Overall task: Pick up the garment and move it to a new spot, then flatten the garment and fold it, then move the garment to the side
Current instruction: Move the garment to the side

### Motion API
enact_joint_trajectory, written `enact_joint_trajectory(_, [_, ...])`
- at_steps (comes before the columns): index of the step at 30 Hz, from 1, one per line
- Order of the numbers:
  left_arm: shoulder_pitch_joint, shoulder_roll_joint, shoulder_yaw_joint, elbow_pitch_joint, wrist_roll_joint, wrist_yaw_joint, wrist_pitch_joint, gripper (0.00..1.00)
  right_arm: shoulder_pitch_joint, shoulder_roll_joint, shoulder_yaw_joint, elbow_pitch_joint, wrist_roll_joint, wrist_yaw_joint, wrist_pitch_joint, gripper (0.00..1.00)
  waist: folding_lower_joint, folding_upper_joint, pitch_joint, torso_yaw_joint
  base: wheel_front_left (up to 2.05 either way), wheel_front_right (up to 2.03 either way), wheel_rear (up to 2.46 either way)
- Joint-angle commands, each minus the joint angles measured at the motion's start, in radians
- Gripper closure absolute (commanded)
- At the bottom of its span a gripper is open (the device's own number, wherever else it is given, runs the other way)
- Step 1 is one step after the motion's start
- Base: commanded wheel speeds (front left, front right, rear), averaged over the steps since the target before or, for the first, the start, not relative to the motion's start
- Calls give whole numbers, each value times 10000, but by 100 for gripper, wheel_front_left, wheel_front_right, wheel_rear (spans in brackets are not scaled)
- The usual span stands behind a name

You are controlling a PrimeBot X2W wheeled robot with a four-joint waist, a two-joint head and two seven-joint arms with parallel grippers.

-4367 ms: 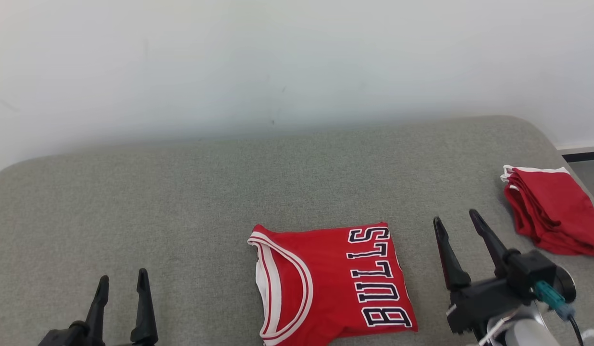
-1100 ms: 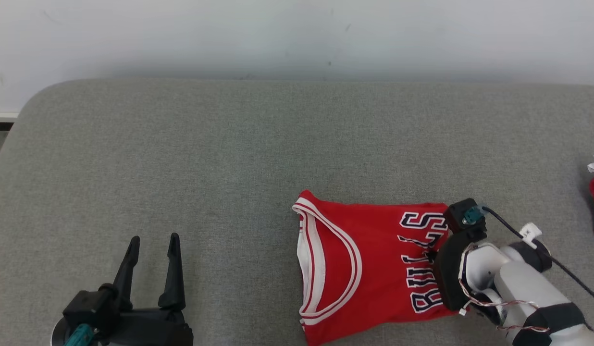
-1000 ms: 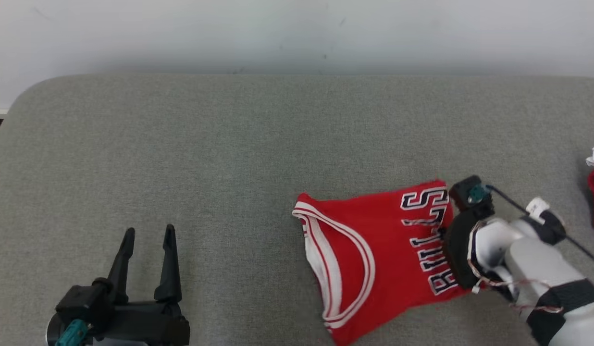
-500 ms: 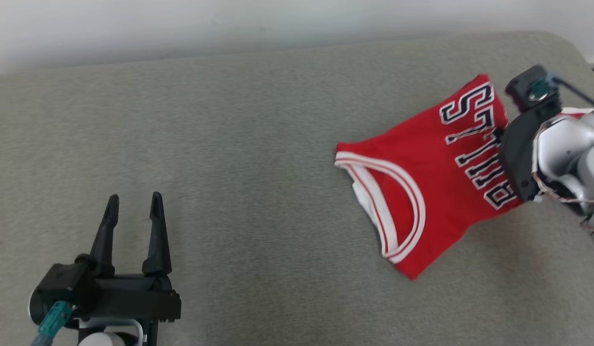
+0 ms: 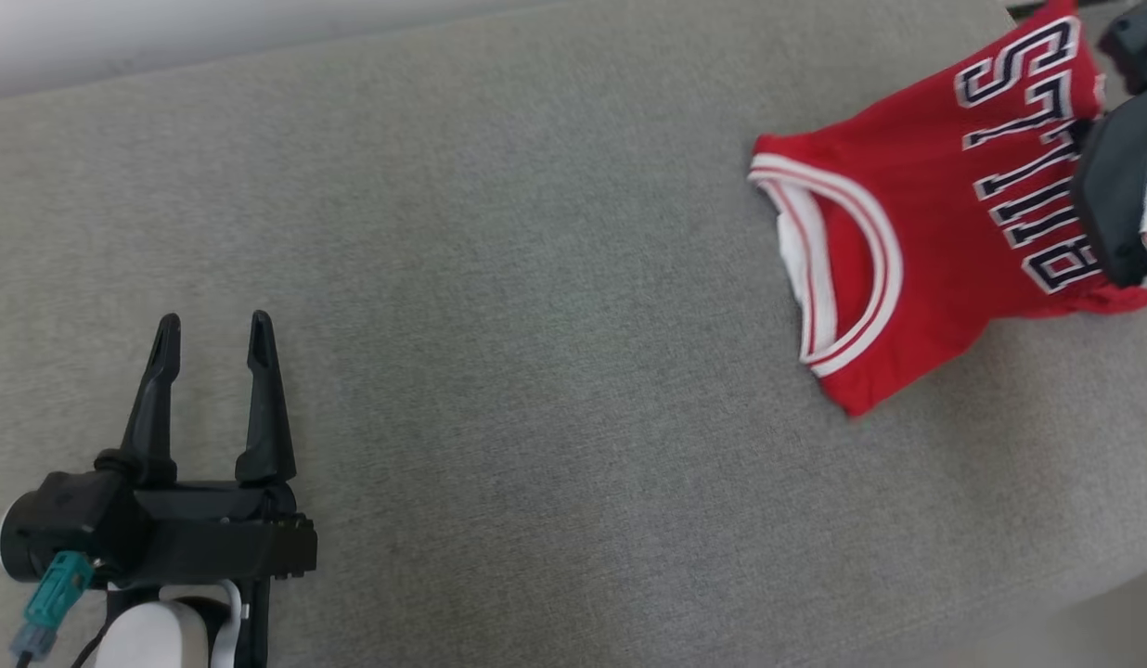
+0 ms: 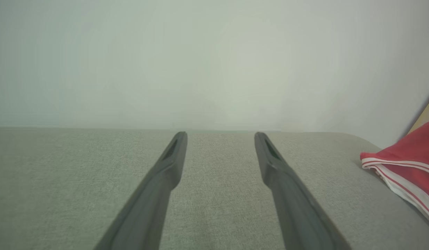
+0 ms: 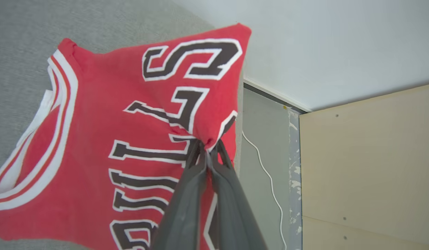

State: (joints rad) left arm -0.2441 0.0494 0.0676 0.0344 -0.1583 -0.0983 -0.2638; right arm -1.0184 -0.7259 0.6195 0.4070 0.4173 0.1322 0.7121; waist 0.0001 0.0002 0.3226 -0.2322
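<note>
The garment [image 5: 917, 232] is a folded red jersey with white trim and dark "BULLS" lettering. It hangs tilted at the upper right of the head view, lifted off the grey cushioned surface [image 5: 536, 325]. My right gripper [image 7: 207, 146] is shut on the garment [image 7: 114, 121], pinching a bunch of fabric at the lettered edge; its dark housing [image 5: 1116, 199] covers part of the letters. My left gripper [image 5: 212, 334] stands open and holds nothing at the lower left, far from the jersey. In the left wrist view the open left gripper [image 6: 219, 139] points at the wall, with the garment's collar [image 6: 405, 170] at the right edge.
A white wall [image 6: 200, 62] runs behind the grey surface. Past the surface's right end the right wrist view shows grey floor [image 7: 263, 146] with a white cable [image 7: 266, 173] and a beige panel [image 7: 367, 166].
The right gripper has raised the jersey off the surface and carried it rightwards, towards the surface's right end. The head camera has shifted too. The left gripper stays open.
</note>
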Motion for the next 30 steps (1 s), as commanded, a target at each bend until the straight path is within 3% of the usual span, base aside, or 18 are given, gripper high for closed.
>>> enact_joint_trajectory(1, [-182, 22, 53, -73, 136, -64, 0, 0, -142, -169, -81, 113, -274, -37, -108, 100, -1, -2, 473, -406, 0, 0, 0])
enact_joint_trajectory(10, [-412, 19, 65, -192, 322, -231, 1, 0, -277, -526, -959, 1008, -1476, -37, -725, 100, -1, -2, 900, -336, 0, 0, 0])
enact_joint_trajectory(19, [-565, 152, 20, -227, 470, -306, 1, 0, 237, 446, -3850, 2285, -3297, -37, -1013, 100, -1, -2, 1210, -118, 0, 0, 0])
enact_joint_trajectory(26, [-483, 282, 44, -173, 500, -299, 1, 0, 855, 1302, -5684, 2245, -5051, -37, -1017, 100, -1, -2, 1186, -127, 0, 0, 0])
enact_joint_trajectory(27, [-488, 288, 32, -168, 509, -300, 1, 0, 928, 1419, -5880, 2198, -5253, -37, -1051, 78, -1, -2, 1181, -128, 0, 0, 0])
enact_joint_trajectory(28, [-501, 294, 14, -158, 523, -303, 1, 0, 1007, 1537, -6078, 2140, -5440, -37, -1091, 19, -1, -2, 1172, -127, 0, 0, 0])
enact_joint_trajectory(29, [-511, 298, -1, -149, 534, -304, 1, 0, 1075, 1640, -6246, 2087, -5590, -37, -1178, 0, -1, -2, 1157, -126, 0, 0, 0])
enact_joint_trajectory(30, [-516, 305, -13, -136, 538, -305, 1, 0, 1143, 1722, -6385, 2088, -5719, -37, -1263, 0, -1, -2, 1139, -126, 0, 0, 0])
